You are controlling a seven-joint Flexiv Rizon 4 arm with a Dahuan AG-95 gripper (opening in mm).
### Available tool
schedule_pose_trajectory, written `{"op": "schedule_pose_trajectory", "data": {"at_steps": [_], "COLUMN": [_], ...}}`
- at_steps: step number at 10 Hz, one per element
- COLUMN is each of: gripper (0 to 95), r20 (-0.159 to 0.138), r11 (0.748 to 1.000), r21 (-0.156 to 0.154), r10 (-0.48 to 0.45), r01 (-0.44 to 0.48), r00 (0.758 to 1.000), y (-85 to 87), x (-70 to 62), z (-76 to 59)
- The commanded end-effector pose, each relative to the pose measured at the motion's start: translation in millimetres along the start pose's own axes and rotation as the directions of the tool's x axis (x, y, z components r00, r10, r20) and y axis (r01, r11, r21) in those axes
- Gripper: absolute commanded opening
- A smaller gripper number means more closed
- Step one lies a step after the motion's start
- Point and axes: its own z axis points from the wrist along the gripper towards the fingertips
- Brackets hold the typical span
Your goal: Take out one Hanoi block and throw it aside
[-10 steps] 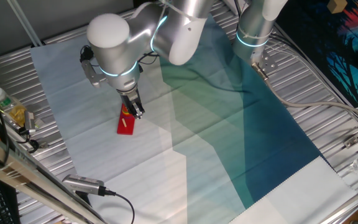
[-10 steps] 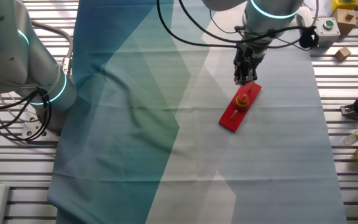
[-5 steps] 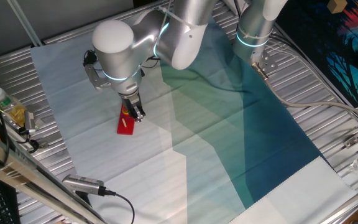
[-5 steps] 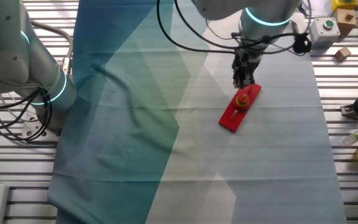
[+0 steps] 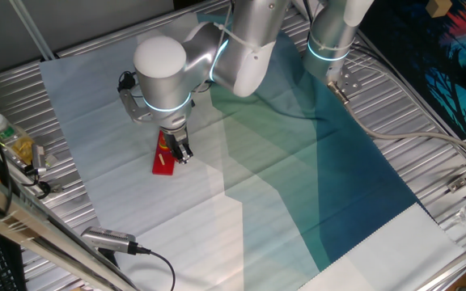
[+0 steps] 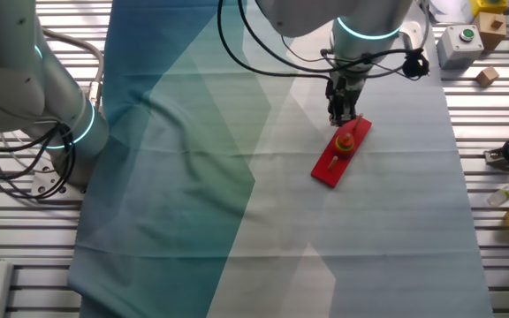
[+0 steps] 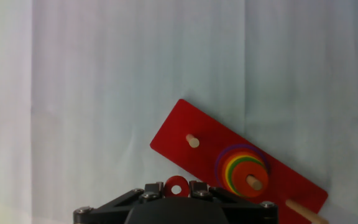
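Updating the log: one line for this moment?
end effector: shut on Hanoi block | block: off pegs, beside red base | other discs: stacked on peg

No lettering, label, brand mark or number can be read in any of the three views. The plastic bottles at the table's edges are too small and blurred for any print on them to be made out, and the red Hanoi base board (image 7: 235, 163) carries no markings on its face.
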Motion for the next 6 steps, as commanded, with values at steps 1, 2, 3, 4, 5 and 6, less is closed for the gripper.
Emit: {"op": "schedule_pose_trajectory", "data": {"at_steps": [1,2,3,4,5,6], "gripper": [0.0,0.0,0.0,0.0,0.0,0.0], "r20": [-0.002,-0.003,-0.003,-0.002,-0.002,0.0], "r11": [1.0,1.0,1.0,1.0,1.0,1.0], "r21": [0.001,0.001,0.001,0.001,0.002,0.001], "r10": [0.002,0.004,0.005,0.005,0.006,0.007], "r01": [-0.002,-0.004,-0.005,-0.005,-0.006,-0.007], "r00": [1.0,1.0,1.0,1.0,1.0,1.0], "y": [0.3,0.3,0.3,0.3,0.4,0.6], "x": [0.5,0.5,0.5,0.5,0.5,0.8], "z": [-0.9,-0.8,-0.8,-0.7,0.1,2.8]}}
